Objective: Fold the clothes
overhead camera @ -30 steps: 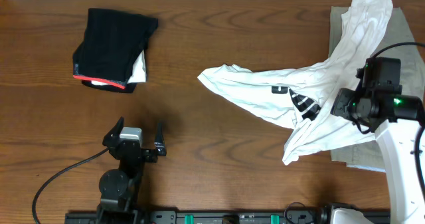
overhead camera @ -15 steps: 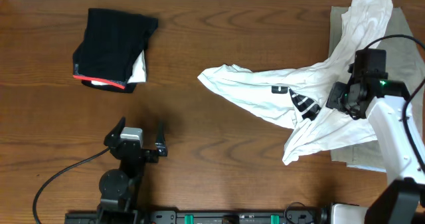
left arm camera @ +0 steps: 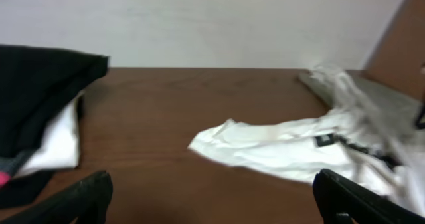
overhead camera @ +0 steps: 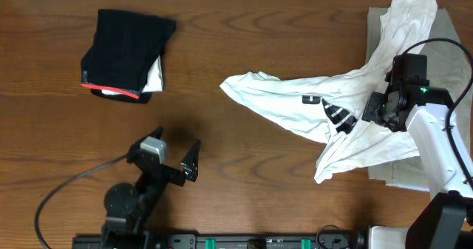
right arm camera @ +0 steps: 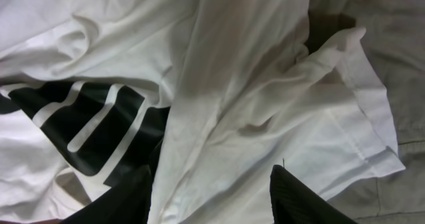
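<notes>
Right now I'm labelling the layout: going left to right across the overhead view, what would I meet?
Folded black garment with a red edge → left claw, open → crumpled white T-shirt with black striped print → flat grey-beige cloth at the right edge.

Overhead, soft even light falls on the desk (overhead camera: 244, 168). The picture is sharp, and faint shadows hug the lower edge of the shirt (overhead camera: 288, 101). The left wrist view is blurred throughout, and the left end effector's (left arm camera: 211, 201) fingers (left arm camera: 76, 201) are dark smudges in its bottom corners. The right wrist view is bright on the shirt, its folds softly shaded. Below them, the right end effector's (right arm camera: 212, 197) fingers (right arm camera: 302, 201) are dark and out of focus.
</notes>
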You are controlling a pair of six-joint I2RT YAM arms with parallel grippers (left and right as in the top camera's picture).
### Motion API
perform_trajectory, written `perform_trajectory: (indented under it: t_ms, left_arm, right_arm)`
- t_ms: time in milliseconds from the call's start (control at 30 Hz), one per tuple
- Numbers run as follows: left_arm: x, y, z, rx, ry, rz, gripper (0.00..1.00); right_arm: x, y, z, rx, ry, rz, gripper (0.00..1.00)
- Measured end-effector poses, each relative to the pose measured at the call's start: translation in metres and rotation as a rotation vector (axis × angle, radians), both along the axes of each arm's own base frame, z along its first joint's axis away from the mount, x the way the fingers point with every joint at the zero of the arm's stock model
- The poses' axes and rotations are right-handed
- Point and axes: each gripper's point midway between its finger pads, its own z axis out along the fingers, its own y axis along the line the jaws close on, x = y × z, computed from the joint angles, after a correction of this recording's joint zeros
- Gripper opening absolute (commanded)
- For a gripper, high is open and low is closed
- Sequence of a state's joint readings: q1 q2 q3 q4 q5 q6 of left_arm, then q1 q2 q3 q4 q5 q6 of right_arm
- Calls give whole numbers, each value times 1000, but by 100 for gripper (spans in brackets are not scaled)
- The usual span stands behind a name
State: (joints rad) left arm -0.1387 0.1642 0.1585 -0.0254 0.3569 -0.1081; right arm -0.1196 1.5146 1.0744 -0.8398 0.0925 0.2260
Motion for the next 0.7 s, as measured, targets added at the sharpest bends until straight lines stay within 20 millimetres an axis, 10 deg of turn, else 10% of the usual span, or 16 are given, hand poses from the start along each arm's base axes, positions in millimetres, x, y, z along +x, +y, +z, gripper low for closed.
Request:
perform_trajectory:
  t_ms: [400,700]
  left_arm:
    - [58,-44,40,19,528,-159,98]
    - [106,-118,5,116,684,-314,98]
  right_arm:
    - [1,-1,1,-7,-3,-2,59]
    - [1,-2,1,-9,-3,-2,61]
